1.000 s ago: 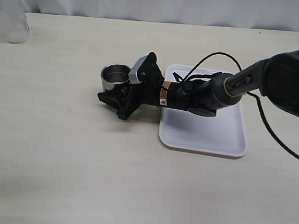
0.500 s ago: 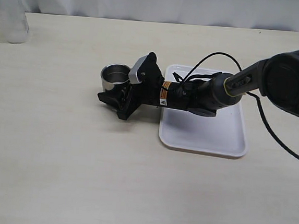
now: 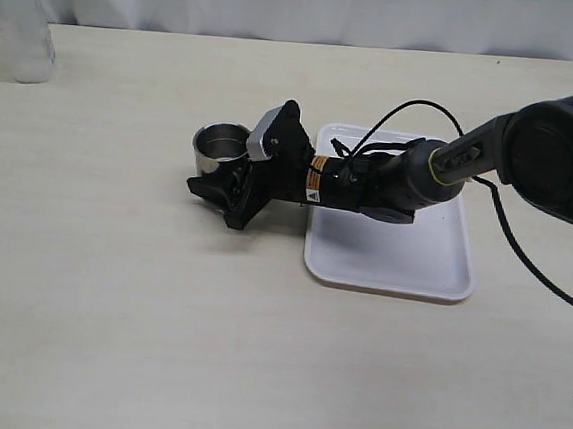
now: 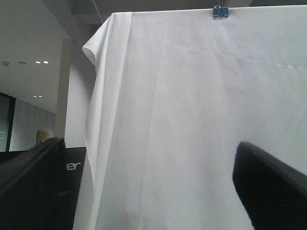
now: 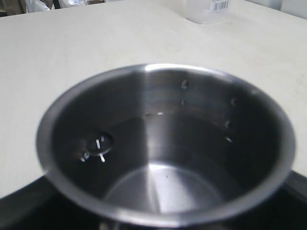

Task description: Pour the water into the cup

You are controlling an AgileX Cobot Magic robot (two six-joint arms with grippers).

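The steel cup (image 3: 220,144) stands on the table just left of the white tray. My right gripper (image 3: 218,193) reaches in from the right, and its dark fingers sit against the cup's lower sides. In the right wrist view the cup (image 5: 165,86) fills the frame between the fingers (image 5: 19,206) of that gripper (image 5: 158,215). Clear water (image 5: 160,158) lies in the cup, with droplets on its inner wall. My left gripper (image 4: 148,191) is open and empty, faces a white curtain, and does not show in the exterior view.
A translucent plastic beaker (image 3: 18,15) stands at the far left back corner of the table; its labelled base shows in the right wrist view (image 5: 206,7). The white tray (image 3: 393,254) lies under my right arm. A cable loops above the arm.
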